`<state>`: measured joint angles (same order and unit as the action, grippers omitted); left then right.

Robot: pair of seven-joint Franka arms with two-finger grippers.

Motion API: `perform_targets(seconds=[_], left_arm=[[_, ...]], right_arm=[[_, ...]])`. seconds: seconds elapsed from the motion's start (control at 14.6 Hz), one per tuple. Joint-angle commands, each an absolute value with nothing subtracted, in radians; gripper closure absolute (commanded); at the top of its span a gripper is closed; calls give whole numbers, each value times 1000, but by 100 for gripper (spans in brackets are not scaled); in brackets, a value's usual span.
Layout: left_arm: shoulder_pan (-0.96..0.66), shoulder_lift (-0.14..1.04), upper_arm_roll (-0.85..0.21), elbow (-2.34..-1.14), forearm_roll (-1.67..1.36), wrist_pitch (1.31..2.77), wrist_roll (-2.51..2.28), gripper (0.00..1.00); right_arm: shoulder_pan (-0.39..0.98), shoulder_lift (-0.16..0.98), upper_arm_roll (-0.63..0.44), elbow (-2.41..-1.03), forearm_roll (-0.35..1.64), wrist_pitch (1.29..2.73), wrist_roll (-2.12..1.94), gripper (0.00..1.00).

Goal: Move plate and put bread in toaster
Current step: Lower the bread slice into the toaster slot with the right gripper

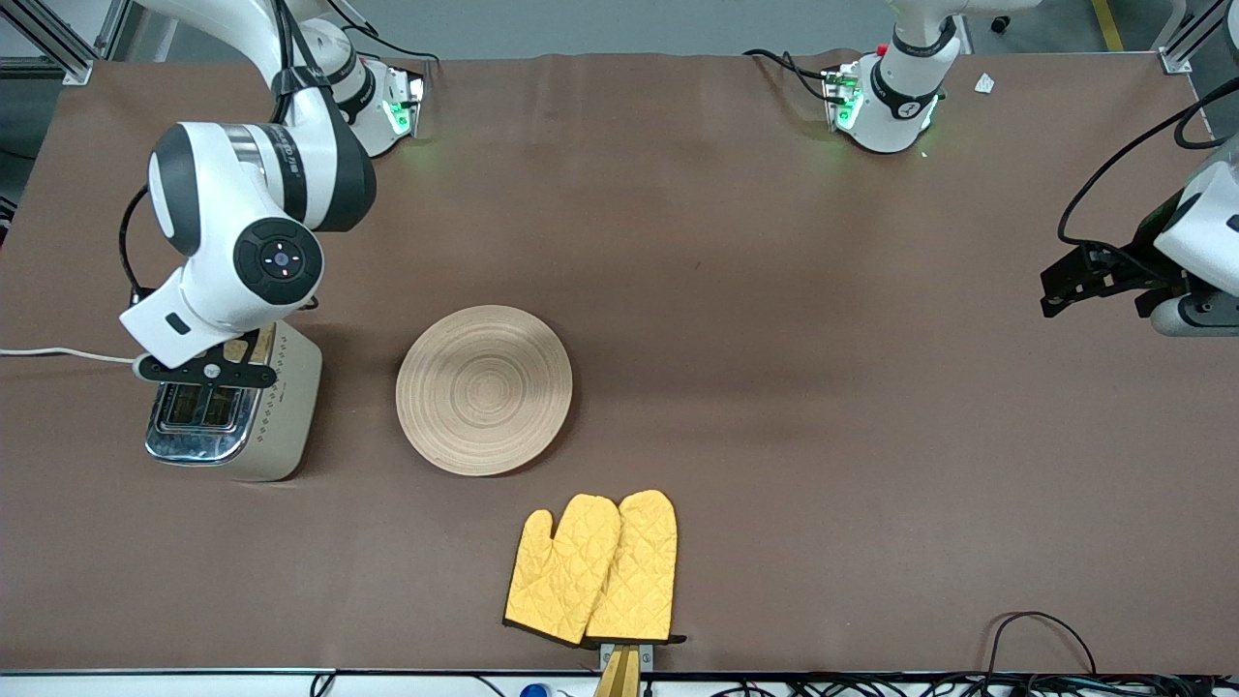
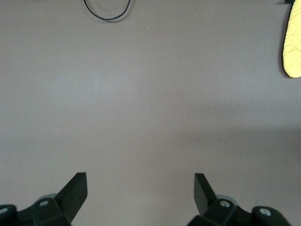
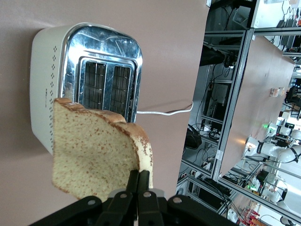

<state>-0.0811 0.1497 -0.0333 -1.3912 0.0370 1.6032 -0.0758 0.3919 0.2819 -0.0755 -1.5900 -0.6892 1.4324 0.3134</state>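
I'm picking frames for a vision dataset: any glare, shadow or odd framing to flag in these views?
Front view: soft shadow bands cross the table; the right arm hides part of the toaster. Right wrist view: the toaster's chrome top mirrors its surroundings, and the bread covers its lower part. Left wrist view: evenly lit, a faint shadow across the bare table.

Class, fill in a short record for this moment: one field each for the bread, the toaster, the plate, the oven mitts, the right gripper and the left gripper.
bread: slice held in the air over the toaster, not yet in a slot
toaster: at the right arm's end of the table, both slots empty
plate: wooden, bare, beside the toaster
oven mitts: yellow pair, nearer the front camera than the plate
right gripper: shut on the bread's edge, over the toaster
left gripper: open, waiting over bare table at the left arm's end
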Motion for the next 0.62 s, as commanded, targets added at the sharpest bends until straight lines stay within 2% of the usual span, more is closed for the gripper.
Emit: perform_targets(seconds=[0.0,0.55], left_arm=[[-75,161,-34,-1390,21,1623,-83,0],[-68,147,-31,-1388,35,1618,-64,0]], right_arm=[[387,288,-75,-1588,-722,1437,298,100],[316,319,-77,-1591,-726,1500,298,100]])
